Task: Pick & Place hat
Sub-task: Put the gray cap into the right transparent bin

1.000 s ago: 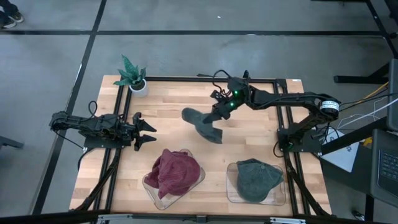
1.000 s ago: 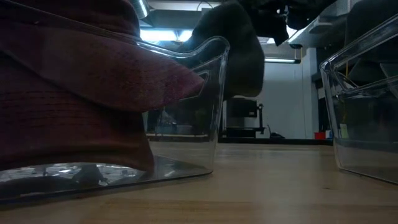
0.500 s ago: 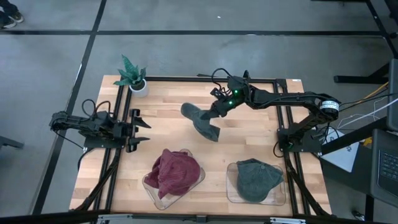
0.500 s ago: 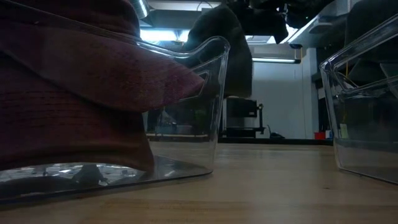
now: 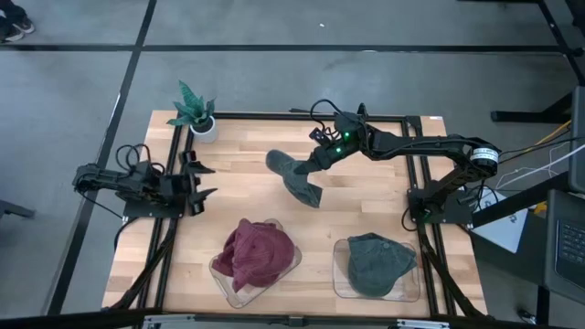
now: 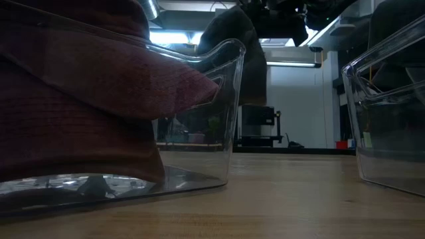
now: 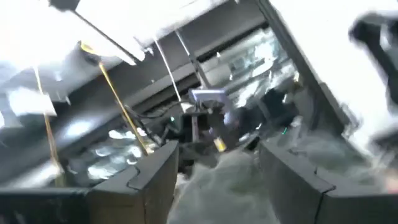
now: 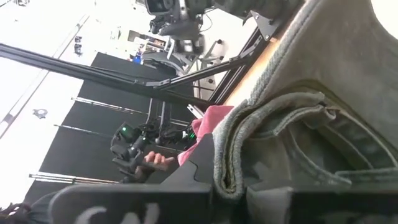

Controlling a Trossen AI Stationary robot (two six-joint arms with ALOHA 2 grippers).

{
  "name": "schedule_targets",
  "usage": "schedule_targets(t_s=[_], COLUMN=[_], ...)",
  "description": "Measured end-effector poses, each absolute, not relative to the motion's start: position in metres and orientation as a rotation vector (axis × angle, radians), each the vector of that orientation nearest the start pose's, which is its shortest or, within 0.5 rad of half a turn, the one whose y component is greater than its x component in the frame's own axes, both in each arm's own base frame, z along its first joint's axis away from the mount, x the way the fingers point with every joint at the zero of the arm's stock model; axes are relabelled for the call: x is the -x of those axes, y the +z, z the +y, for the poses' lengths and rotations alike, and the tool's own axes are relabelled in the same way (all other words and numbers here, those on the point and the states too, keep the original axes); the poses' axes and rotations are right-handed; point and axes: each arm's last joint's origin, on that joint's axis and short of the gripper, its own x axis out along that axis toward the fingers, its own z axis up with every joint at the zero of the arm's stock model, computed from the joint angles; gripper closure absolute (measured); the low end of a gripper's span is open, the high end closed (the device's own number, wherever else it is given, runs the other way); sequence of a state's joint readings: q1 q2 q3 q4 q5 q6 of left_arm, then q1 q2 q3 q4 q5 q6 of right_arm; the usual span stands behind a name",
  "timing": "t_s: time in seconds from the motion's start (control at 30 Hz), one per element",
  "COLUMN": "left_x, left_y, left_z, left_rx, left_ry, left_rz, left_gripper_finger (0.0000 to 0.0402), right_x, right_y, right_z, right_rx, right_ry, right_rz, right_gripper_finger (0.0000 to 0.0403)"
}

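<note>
A dark grey hat [image 5: 294, 180] hangs over the middle of the table, toward the far side. It shows high in the low view [image 6: 239, 53] and fills the right wrist view [image 8: 323, 93]. My right gripper [image 5: 320, 163] [image 8: 230, 186] is shut on the middle of the hat's upper right side. My left gripper [image 5: 203, 181] [image 7: 217, 168] is open at the table's left edge, well apart from the hat. My right gripper pinches the hat's folded edge [image 8: 227, 168] between its two fingers; several layers show there. It reaches in from the table's far right, slanting down. The hat is lifted clear of the table and droops below and to the left of the fingers [image 5: 315, 167].
A clear tray [image 5: 219, 274] near the front holds a maroon hat [image 5: 256, 254]. A second tray [image 5: 340, 285] to its right holds a grey-green hat [image 5: 375, 263]. A potted plant [image 5: 194, 110] stands at the far left corner. Black frame rails [image 5: 416, 183] run along both sides.
My left gripper has drawn back toward the table's left and far edges, staying open. My right gripper has kept the hat in about the same place, still lifted.
</note>
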State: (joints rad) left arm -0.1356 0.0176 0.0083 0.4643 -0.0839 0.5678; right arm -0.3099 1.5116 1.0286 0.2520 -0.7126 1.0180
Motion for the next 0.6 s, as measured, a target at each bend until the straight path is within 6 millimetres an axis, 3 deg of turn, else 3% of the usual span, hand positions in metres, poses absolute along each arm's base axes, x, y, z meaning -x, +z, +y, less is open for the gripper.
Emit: schedule_targets(t_s=[0.2, 0.37, 0.6], left_x=[-0.086, -0.084, -0.078], left_y=[0.211, 0.214, 0.224], left_z=[-0.012, -0.012, -0.011], left_rx=[0.063, 0.232, 0.648], left_ry=[-0.158, -0.201, -0.349], left_rz=[-0.479, -0.508, -0.575], left_gripper_finger=[0.0185, 0.0189, 0.0189], right_x=[-0.326, -0.326, -0.326], right_y=[0.286, 0.286, 0.286], right_z=[-0.085, -0.085, -0.085], right_rx=[-1.113, -1.111, -1.113], right_ry=[0.259, 0.258, 0.257], right_rz=[0.390, 0.391, 0.392], right_gripper_finger=[0.0395, 0.0395, 0.0395])
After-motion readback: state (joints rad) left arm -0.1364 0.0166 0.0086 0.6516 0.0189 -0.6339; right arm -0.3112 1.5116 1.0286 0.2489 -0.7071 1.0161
